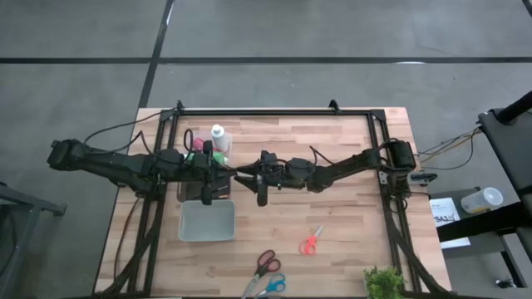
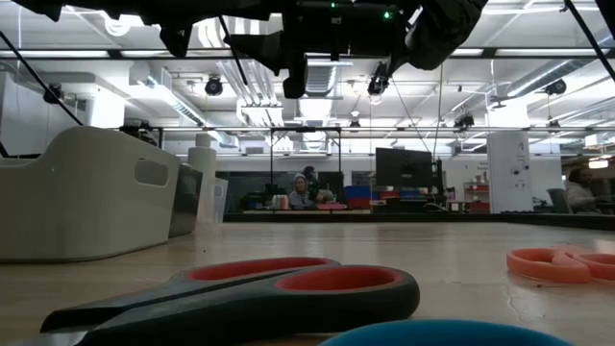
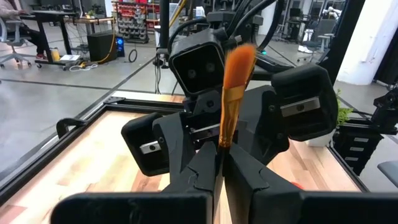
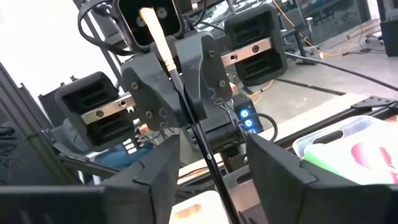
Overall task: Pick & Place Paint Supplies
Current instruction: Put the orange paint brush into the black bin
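Item: brush (image 3: pixel 231 93), mid-handover above the table. Left gripper (image 3: pixel 219 163) clenched on it; right gripper (image 4: pixel 208 152) released. Next: likely carry to bin (image 1: pixel 207 221).

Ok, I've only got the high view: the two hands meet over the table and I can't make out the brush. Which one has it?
Observer: The left hand is shut on the brush, with the handle sticking out toward the right hand.
Operator: Is the right hand gripping it too?
Observer: No. Its own wrist view shows the right hand open, and the thin handle runs through the gap between its fingers.
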Motion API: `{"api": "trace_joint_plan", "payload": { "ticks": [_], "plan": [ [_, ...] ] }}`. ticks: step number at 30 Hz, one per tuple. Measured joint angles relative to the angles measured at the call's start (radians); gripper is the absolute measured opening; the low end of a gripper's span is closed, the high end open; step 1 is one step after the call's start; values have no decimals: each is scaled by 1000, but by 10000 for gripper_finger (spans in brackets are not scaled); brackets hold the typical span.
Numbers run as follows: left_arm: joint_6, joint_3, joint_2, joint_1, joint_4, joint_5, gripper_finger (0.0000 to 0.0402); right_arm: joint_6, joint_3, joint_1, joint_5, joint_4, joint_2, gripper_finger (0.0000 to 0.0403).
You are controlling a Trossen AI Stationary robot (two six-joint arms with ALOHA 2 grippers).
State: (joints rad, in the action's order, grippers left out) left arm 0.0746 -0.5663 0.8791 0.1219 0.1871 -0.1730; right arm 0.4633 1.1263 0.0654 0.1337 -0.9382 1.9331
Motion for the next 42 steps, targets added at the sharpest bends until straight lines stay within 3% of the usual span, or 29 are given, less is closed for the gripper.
{"api": "trace_joint_plan", "payload": {
  "ticks": [8, 14, 20, 23, 34, 37, 42],
  "plan": [
    [0, 0, 0, 0, -3, 0, 15, -3, -3, 0, 11, 5, 0, 205],
    [0, 0, 0, 0, -8, -13, 15, -8, -25, 15, 188, 52, 0, 206],
    [0, 0, 0, 0, -6, -1, 15, -101, -51, 65, 285, 71, 0, 206],
    [0, 0, 0, 1, -1, 5, 15, -164, -51, 104, 388, 70, 0, 206],
    [1, 0, 0, 1, -4, -25, 15, -240, -51, 235, 916, 71, 0, 206],
    [3, 0, -1, 1, -9, -64, 15, -244, -51, 247, 980, 73, 0, 206],
    [41, 0, -42, 1, -134, -127, 15, -284, -52, 251, 996, 75, 0, 206]
  ]
}}
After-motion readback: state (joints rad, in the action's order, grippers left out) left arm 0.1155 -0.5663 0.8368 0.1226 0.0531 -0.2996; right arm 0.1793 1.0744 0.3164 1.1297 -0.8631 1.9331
